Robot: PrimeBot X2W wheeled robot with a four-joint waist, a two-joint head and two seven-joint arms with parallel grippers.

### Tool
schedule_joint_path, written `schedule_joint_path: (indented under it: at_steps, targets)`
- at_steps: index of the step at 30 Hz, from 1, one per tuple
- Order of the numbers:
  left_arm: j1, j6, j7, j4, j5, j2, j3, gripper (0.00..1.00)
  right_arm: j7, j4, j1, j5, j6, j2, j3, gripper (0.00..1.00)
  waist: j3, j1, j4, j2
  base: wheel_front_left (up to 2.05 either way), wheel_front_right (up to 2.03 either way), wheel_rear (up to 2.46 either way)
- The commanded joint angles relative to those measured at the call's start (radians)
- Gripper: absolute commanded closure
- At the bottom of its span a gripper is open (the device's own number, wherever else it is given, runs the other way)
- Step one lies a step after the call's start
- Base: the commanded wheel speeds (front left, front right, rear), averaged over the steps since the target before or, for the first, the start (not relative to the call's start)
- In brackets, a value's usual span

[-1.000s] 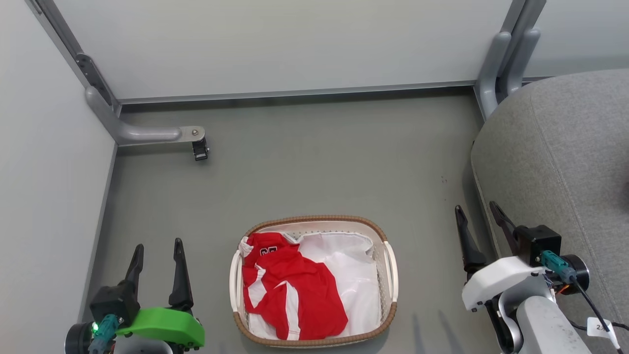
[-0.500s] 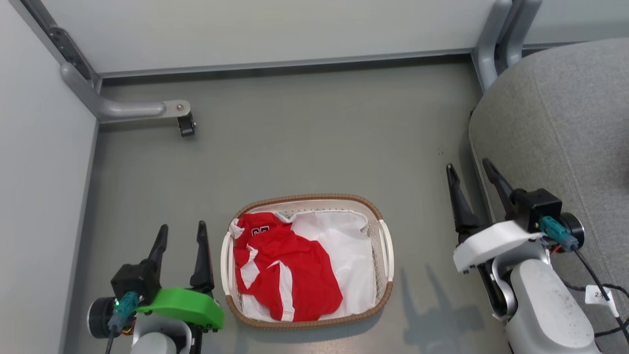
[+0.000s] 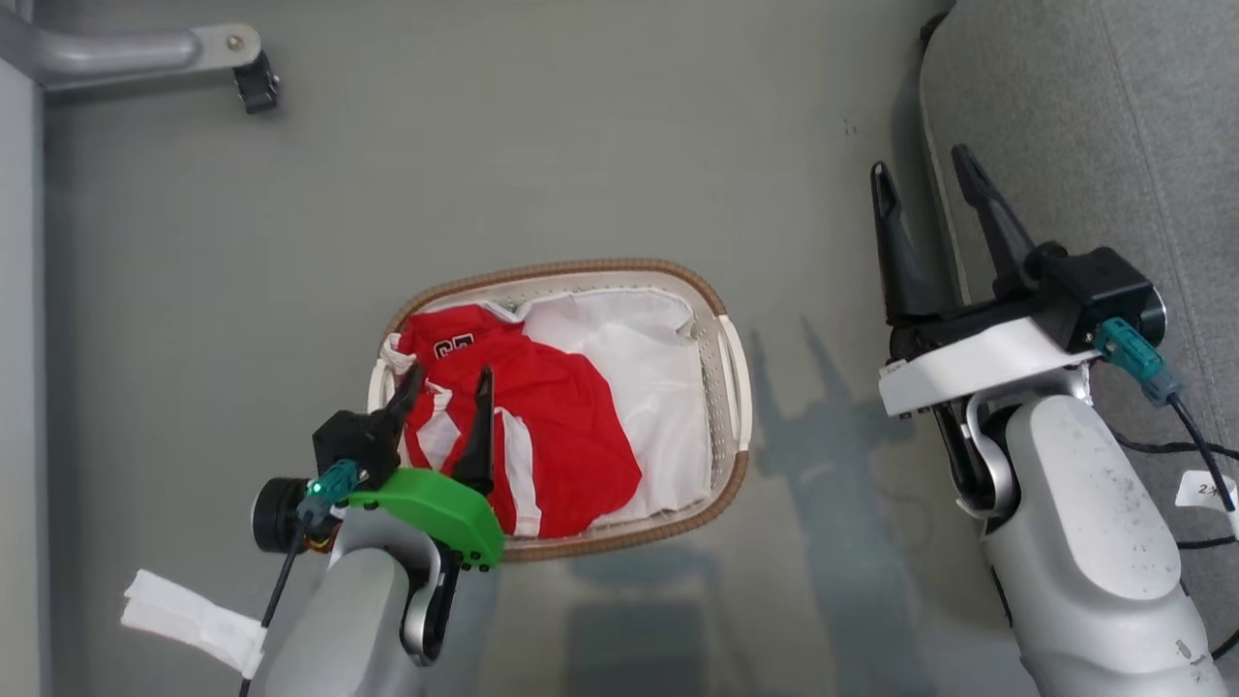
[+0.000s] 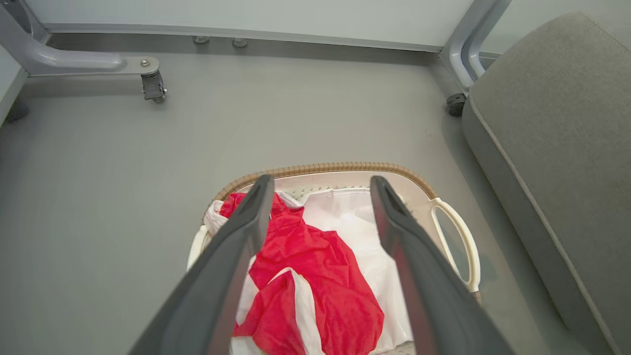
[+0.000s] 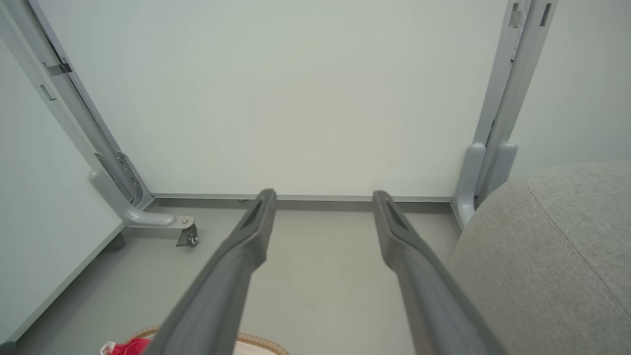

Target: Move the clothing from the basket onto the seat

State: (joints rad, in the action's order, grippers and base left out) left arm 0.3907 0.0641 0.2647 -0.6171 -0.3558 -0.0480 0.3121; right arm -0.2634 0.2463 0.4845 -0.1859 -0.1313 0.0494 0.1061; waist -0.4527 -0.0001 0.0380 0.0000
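Note:
Red clothing (image 3: 552,426) with white stripes and black numerals lies crumpled in the left half of the white basket (image 3: 724,387) with its brown woven rim, on the floor. A white lining sheet (image 3: 649,378) covers the right half. My left gripper (image 3: 447,373) hangs open over the clothing's left part, above it and apart from it; in the left wrist view its fingers frame the clothing (image 4: 315,276) and the basket (image 4: 345,170). My right gripper (image 3: 920,169) stands open and empty by the edge of the grey seat (image 3: 1113,126), also seen as the seat (image 4: 557,148) and seat (image 5: 547,266).
A grey metal frame foot with a black caster (image 3: 256,82) stands at the far left; pale partition walls (image 5: 296,98) close the back. Black cables and a white tag (image 3: 1205,489) trail by the right arm. A white strip (image 3: 184,610) hangs near the left forearm.
The head camera has tilted down, so the whole picture shifted upward. My left gripper has moved right, from beside the basket to over the clothing. The right gripper stays open near the seat.

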Motion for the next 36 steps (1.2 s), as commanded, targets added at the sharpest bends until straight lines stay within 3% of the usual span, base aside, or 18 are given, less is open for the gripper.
schedule_joint_path:
  at_steps: [1, 15, 21, 36]
  targets:
    - [0.044, -0.007, -0.001, -0.027, 0.003, -0.005, 0.009, 0.0, -0.002, -0.015, 0.024, -0.007, 0.001, 0.003, 0.003, 0.0, -0.135, 0.0001, 0.055, 0.0, 0.0, 0.0, 0.0]
    - [0.309, -0.057, -0.002, -0.431, 0.088, -0.006, 0.152, 0.0, -0.002, -0.075, 0.086, -0.073, 0.001, 0.003, 0.041, 0.0, -0.311, 0.0001, 0.144, 0.0, 0.0, 0.0, 0.0]
    - [0.395, -0.084, -0.094, -0.584, 0.096, -0.006, 0.205, 0.0, -0.002, -0.077, 0.084, -0.099, 0.001, 0.003, 0.051, 0.0, -0.34, 0.0001, 0.17, 0.0, 0.0, 0.0, 0.0]
    - [0.49, -0.176, -0.297, -0.668, 0.121, -0.037, 0.26, 0.0, -0.002, -0.081, 0.099, -0.146, 0.001, 0.003, 0.088, 0.0, -0.39, 0.0001, 0.201, 0.0, 0.0, 0.0, 0.0]
